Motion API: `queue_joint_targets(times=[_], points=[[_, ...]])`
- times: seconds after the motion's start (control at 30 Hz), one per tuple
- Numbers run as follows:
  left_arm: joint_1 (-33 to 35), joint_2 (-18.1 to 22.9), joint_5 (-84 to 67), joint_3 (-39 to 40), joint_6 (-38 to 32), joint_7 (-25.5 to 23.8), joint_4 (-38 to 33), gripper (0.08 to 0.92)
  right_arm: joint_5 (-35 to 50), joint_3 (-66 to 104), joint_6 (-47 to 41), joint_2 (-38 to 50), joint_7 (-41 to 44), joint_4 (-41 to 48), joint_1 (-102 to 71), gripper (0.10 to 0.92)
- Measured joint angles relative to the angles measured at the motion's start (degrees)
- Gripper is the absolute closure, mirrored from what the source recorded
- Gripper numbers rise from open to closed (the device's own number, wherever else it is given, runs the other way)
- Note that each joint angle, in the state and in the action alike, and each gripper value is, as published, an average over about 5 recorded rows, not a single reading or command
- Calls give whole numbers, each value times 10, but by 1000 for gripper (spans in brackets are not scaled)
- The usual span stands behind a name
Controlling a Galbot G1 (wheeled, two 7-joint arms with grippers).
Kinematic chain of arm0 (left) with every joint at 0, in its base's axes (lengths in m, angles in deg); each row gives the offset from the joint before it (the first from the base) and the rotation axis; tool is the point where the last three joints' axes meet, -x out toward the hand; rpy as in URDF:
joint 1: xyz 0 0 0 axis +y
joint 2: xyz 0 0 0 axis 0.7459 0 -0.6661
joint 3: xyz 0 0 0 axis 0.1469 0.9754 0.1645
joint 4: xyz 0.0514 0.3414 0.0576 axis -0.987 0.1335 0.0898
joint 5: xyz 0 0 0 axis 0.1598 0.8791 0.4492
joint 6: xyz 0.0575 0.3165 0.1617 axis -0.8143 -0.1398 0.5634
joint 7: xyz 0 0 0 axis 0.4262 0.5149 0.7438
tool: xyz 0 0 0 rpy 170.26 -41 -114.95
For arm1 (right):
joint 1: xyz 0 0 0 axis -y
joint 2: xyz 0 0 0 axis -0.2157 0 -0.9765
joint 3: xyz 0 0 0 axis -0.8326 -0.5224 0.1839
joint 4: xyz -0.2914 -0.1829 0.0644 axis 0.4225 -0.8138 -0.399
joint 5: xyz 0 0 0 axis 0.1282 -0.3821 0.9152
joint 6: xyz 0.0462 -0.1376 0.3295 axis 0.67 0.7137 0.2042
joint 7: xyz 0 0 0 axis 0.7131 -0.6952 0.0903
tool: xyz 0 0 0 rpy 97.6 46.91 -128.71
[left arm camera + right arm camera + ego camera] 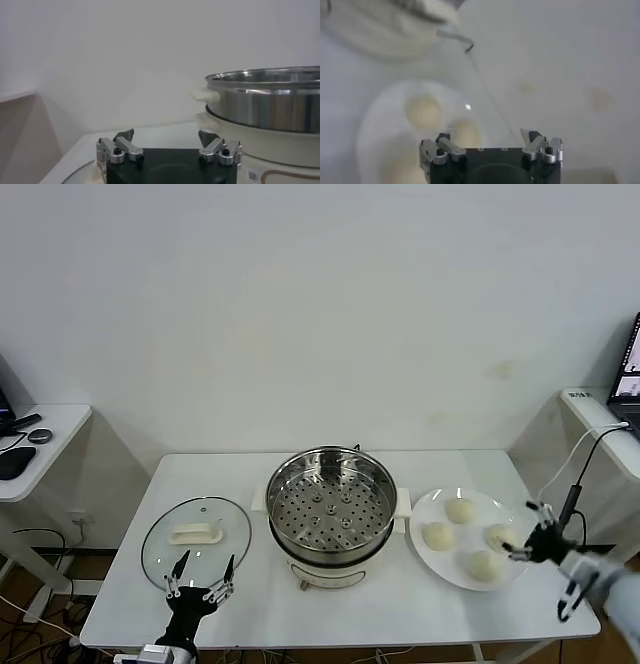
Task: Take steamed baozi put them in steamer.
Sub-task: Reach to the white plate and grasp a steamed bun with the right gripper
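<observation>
Several cream-white baozi [460, 510] lie on a white plate [425, 559] at the table's right; three of them [422, 111] also show in the right wrist view. The shiny steamer [330, 514], perforated tray bare, stands on its white base mid-table, and its wall [270, 100] shows in the left wrist view. My right gripper [522, 531] [487, 136] hovers open at the plate's right edge, beside the nearest baozi, holding nothing. My left gripper [207, 564] [166, 135] is open and empty near the table's front left, left of the steamer.
A round glass lid [196, 542] with a white handle lies flat on the table just beyond my left gripper. Side tables stand at far left [45, 444] and far right [600, 419], the right one with a cable [580, 454] hanging down.
</observation>
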Motion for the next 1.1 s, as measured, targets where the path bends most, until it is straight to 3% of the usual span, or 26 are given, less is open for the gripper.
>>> queue_joint_targets(times=[0.4,0.77,1.1], points=[[-4,5,6,-7,-15,-8,6,177,-63,-284,56,60,151,188,325,203],[-3,6,17,-21,-29,-13,12,177,-91,-512,82,1,233,338,545,203],[-3,7,22,-28,-34,-14,14,177,-104,-605,78,-62,256,431,628,203]])
